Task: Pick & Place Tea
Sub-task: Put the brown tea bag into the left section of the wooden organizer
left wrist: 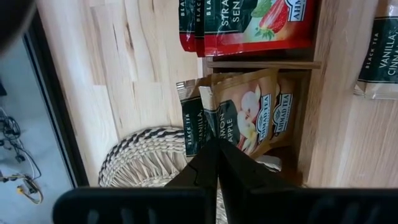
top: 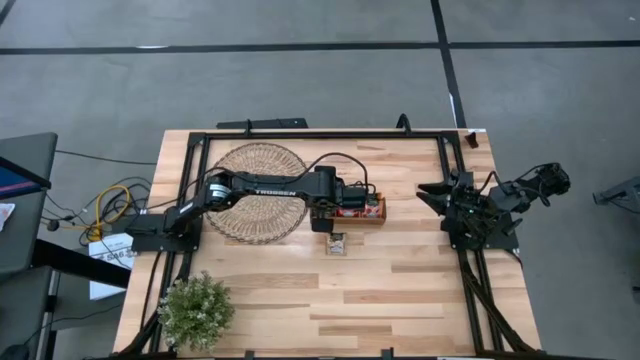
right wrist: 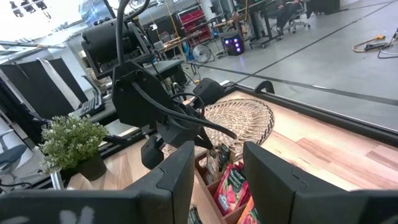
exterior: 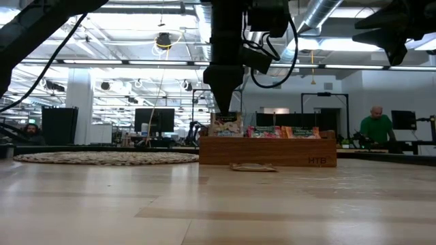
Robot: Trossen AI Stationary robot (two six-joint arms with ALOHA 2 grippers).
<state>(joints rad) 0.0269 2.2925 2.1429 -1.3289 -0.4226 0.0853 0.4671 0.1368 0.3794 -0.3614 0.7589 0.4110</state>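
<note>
The tea sachets stand on edge in a long wooden tray (top: 365,212) (exterior: 272,151). Red ones (left wrist: 249,25) fill one compartment and pale ones (left wrist: 249,115) lean in the end compartment next to the woven mat. One more sachet (top: 335,243) (exterior: 253,167) lies flat on the table in front of the tray. My left gripper (top: 320,222) (exterior: 223,109) (left wrist: 216,144) hangs over the tray's mat-side end, pointing down, shut on the pale sachets' top. My right gripper (top: 435,192) (right wrist: 217,168) waits open at the table's right side. My left gripper comes from above, pointing down, and its two fingertips meet on the upper edge (left wrist: 214,127) of the pale sachets in the tray's end compartment. I cannot tell whether it pinches one sachet or two. The sachets stand upright with their lower parts inside the tray.
A round woven mat (top: 255,190) (exterior: 102,158) lies left of the tray, under the left arm. A small potted plant (top: 195,310) stands at the near left corner. A black frame rail (top: 320,135) runs along the table's far edge. Bare wood lies near the front edge.
</note>
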